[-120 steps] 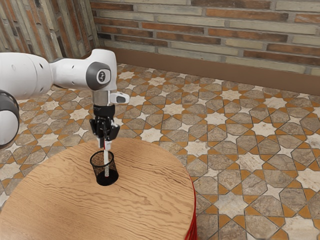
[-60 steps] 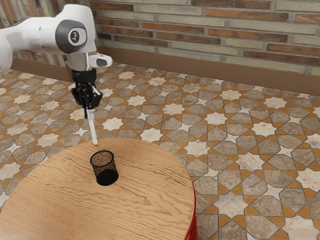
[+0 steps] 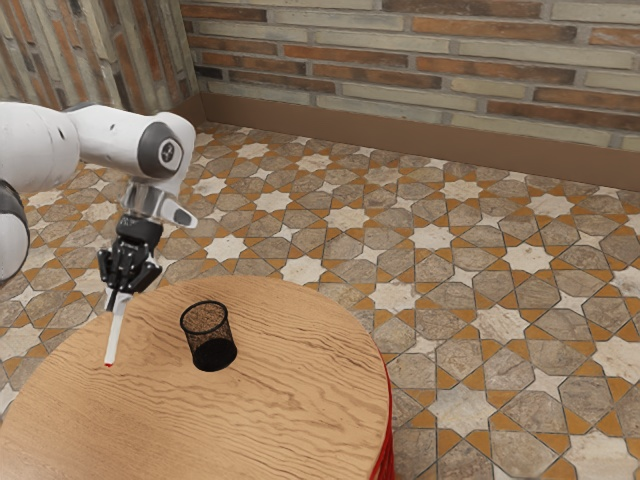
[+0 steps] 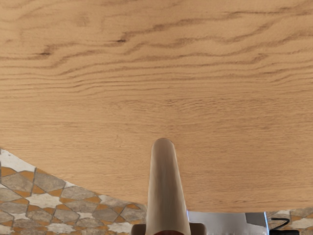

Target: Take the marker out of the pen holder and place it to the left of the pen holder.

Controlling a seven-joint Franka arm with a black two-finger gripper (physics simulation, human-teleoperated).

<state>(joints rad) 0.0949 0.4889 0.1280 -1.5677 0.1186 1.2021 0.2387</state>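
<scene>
In the exterior view my gripper (image 3: 119, 291) is low over the table's edge, shut on the white marker (image 3: 114, 340). The marker hangs down, slightly tilted, its red-tipped lower end close to the tabletop; whether it touches the wood I cannot tell. To the exterior view's right of it, apart from it, the black mesh pen holder (image 3: 209, 337) stands upright with nothing in it. In the wrist view the marker (image 4: 165, 186) juts out from between the gripper's fingertips (image 4: 168, 229) over bare wood.
The round wooden table (image 3: 290, 400) has a red side. Its curved edge runs beneath the hand, with patterned floor tiles (image 4: 46, 200) beyond it in the wrist view. A brick wall (image 3: 420, 70) stands far behind.
The marker was lifted out of the pen holder, then carried toward the exterior view's left and lowered near the tabletop. My hand has tilted. The pen holder has stayed where it was.
</scene>
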